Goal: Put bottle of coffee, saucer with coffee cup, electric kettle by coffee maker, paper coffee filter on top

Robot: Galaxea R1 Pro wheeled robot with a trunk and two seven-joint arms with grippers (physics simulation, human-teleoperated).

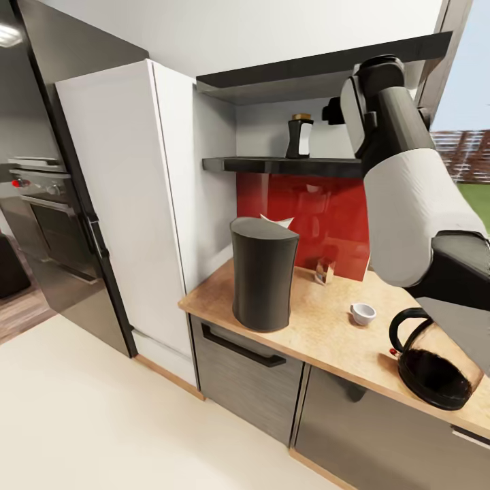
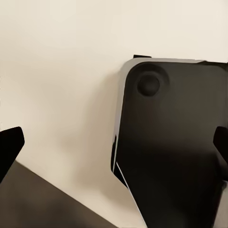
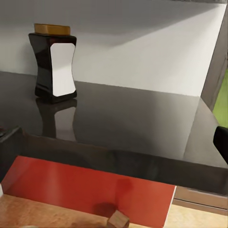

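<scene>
The dark bottle of coffee (image 1: 299, 138) with a gold lid and white label stands on the black kitchen shelf (image 1: 286, 165). My raised right arm (image 1: 401, 177) reaches toward that shelf. In the right wrist view the bottle (image 3: 52, 63) stands a good way ahead on the shelf (image 3: 133, 128), and my right gripper (image 3: 114, 145) is open and empty. The dark grey coffee maker (image 1: 263, 275) stands on the wooden countertop (image 1: 320, 333) with a white paper filter (image 1: 278, 221) on top. A white coffee cup (image 1: 362, 314) and the black electric kettle (image 1: 430, 367) sit on the counter. My left gripper (image 2: 114, 145) is open.
A small brown object (image 1: 324, 271) stands by the red backsplash (image 1: 320, 211). A tall white cabinet (image 1: 129, 204) flanks the counter, with a dark fridge (image 1: 61, 170) and an oven (image 1: 41, 204) beyond. The left wrist view looks down at pale floor (image 2: 61, 71) and a dark base part (image 2: 171, 142).
</scene>
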